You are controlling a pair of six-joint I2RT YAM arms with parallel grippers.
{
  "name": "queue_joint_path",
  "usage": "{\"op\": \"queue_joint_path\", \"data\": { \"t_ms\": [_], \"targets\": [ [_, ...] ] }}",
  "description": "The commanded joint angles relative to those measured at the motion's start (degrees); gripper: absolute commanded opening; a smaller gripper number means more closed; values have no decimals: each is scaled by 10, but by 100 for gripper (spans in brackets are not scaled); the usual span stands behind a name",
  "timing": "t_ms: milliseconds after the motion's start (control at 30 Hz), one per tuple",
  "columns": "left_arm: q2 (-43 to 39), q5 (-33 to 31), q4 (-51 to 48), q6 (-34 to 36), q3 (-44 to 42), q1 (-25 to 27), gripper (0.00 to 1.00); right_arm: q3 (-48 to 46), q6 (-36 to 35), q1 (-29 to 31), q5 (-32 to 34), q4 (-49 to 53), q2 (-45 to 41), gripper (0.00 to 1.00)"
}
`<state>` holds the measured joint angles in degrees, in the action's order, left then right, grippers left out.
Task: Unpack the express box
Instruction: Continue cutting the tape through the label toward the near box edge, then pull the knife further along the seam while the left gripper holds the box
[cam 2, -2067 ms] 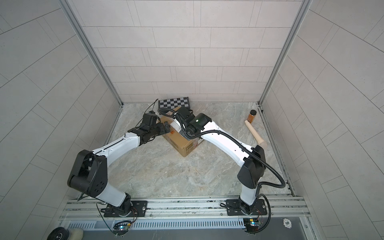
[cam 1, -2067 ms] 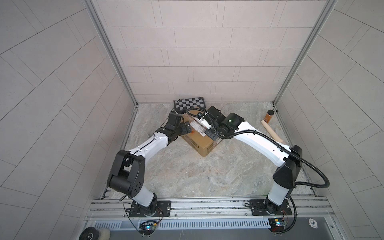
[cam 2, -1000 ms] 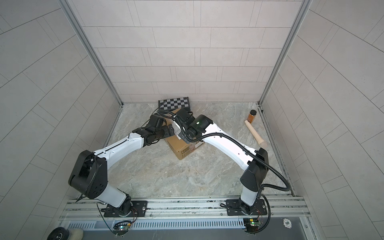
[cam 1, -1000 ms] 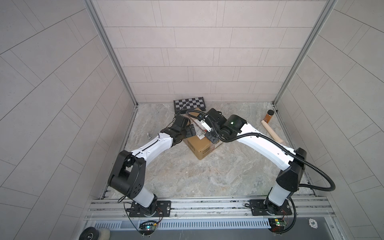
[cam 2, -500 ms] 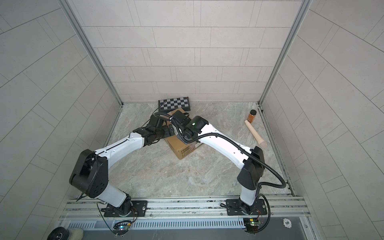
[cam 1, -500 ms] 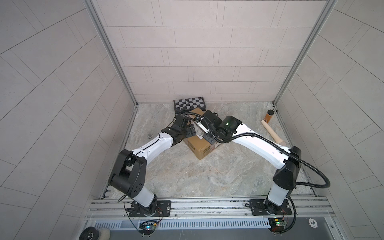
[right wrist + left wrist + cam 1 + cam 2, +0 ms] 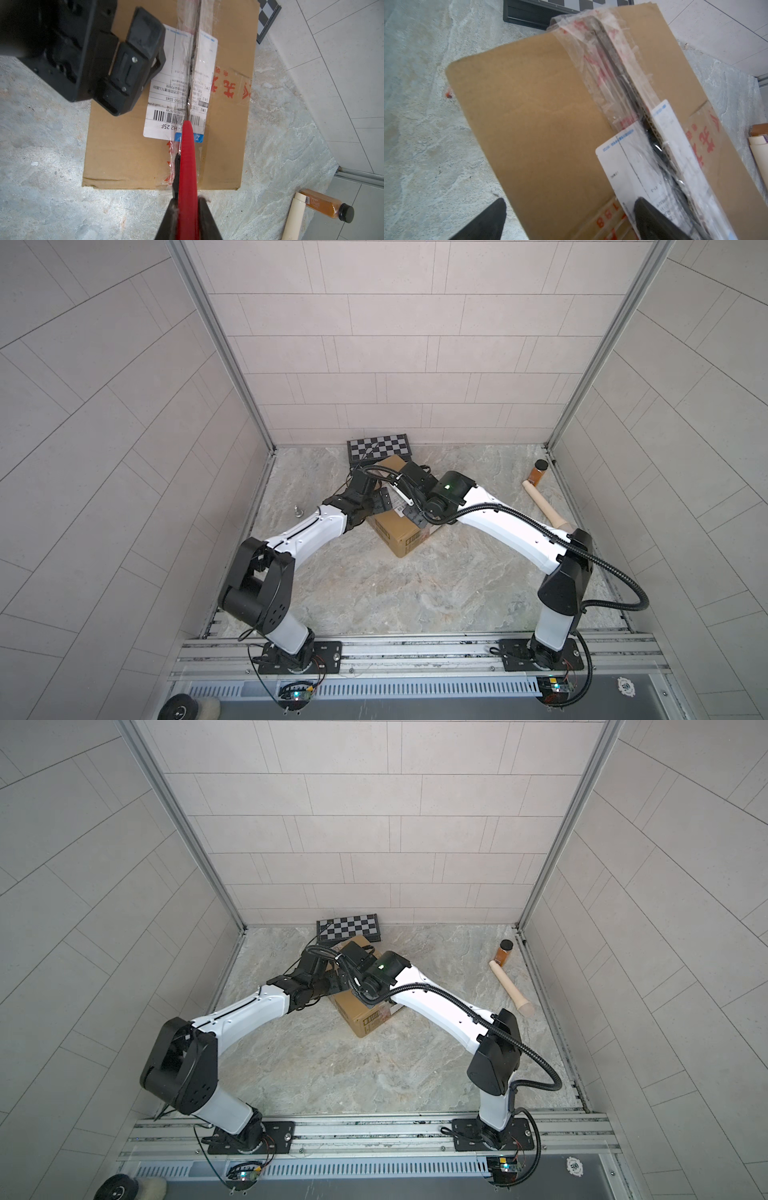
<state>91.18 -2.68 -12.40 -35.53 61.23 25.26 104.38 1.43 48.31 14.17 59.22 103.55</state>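
Note:
The express box (image 7: 401, 531) (image 7: 362, 1016) is a brown carton lying on the stone floor, with a white label, a barcode and red characters on top. My right gripper (image 7: 187, 207) (image 7: 409, 510) is shut on a red tool (image 7: 188, 155). The tool's tip rests on the taped middle seam at the barcode. Beyond the tip the seam shows as a dark slit (image 7: 629, 89). My left gripper (image 7: 571, 209) (image 7: 376, 499) stands open over the box's (image 7: 539, 124) left flap. One of its fingers (image 7: 494, 218) is past the flap's edge and its other finger is over the label.
A checkered board case (image 7: 379, 446) (image 7: 348, 926) lies right behind the box against the back wall. An amber bottle (image 7: 540, 471) (image 7: 326, 205) and a cream cylinder (image 7: 544, 506) (image 7: 293, 220) lie by the right wall. A small metal piece (image 7: 297, 511) stands near the left wall.
Over two seconds my left gripper has come in closer over the box's left side. The right arm has shifted slightly with the red tool still on the seam.

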Motion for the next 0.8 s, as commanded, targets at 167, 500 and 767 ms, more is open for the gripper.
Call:
{"op": "queue_joint_path", "data": {
  "t_ms": [167,500,767],
  "targets": [
    [31,-33,-46,8,-27,-2,99,-31,-14,-8,9,110,-57,0],
    [41,-23,-37,8,-26,-2,98,-33,-6,-9,3,106,-60,0],
    [-27,52,26,28,-41,-3,99,-23,5,-9,-39,45,-12,0]
  ]
}}
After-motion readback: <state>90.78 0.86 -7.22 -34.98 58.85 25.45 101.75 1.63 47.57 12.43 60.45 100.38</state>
